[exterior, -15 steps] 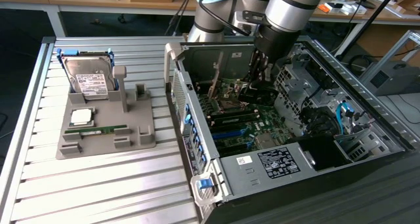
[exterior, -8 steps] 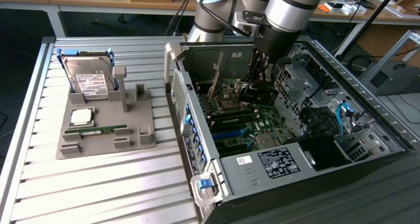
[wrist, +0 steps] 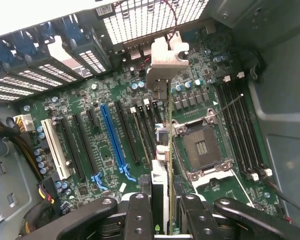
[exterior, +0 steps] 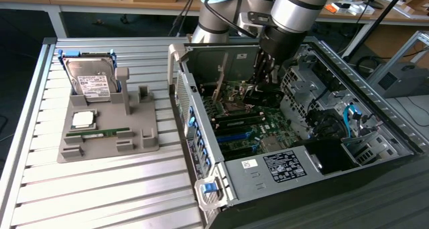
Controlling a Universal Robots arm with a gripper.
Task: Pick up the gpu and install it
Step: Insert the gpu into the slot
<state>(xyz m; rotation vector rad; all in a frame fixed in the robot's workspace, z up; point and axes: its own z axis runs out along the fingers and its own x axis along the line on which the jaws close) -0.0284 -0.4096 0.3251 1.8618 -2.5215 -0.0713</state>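
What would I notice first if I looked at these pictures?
A big silver robot arm reaches down into the open computer case on the exterior view's right. In the wrist view its gripper pinches the gpu edge-on above the green motherboard with a bright blue slot. On the exterior view's left, a grey tray holds a hard drive.

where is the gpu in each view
exterior view: the gpu stands edge-on inside the case, toward the exterior view's left of the hand.
wrist view: the gpu runs edge-on from the hand to its silver bracket.
shared landmark: the cpu socket.
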